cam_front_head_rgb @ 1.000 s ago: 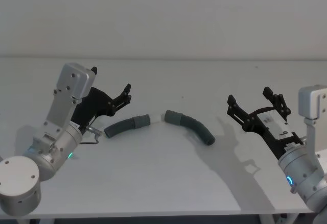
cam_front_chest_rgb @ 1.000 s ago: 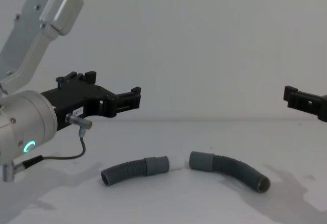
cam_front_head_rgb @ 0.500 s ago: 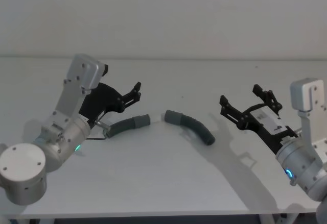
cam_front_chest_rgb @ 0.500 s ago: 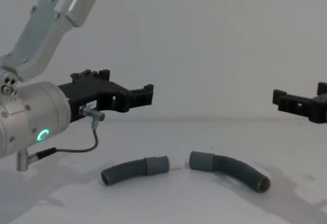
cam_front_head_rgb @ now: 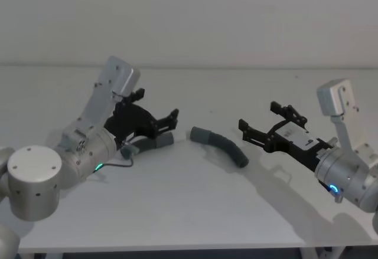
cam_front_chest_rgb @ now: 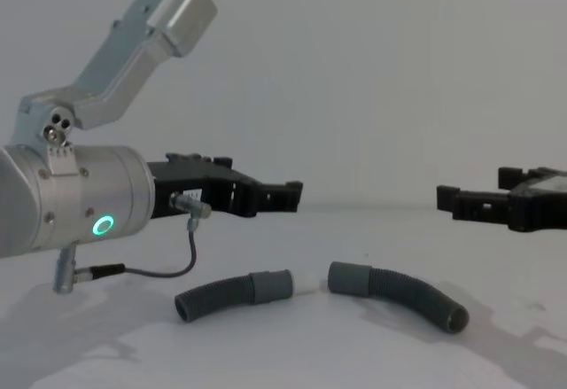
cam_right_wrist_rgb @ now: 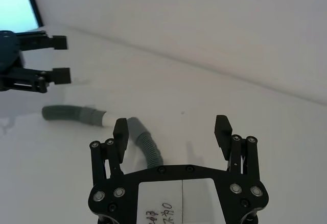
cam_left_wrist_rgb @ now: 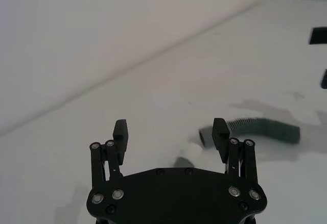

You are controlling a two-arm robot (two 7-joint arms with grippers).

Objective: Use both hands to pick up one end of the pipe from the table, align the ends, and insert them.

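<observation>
The left end effector is covering part of the shorter hose piece; the chest view's edge is cutting off the right end effector.

"Is anything in the way on the white matte tabletop?"

"Only the short dark-grey corrugated hose piece with a white tip and the longer curved dark-grey corrugated hose piece. The white tip lies just beside the other cuff. All round them the surface is bare."

"And above?"

"There is open air between the black left gripper and the black right gripper. Both hang clear of the tabletop with jaws spread. A thin dark cable loops down from the left arm near the short piece's ribbed end."
</observation>
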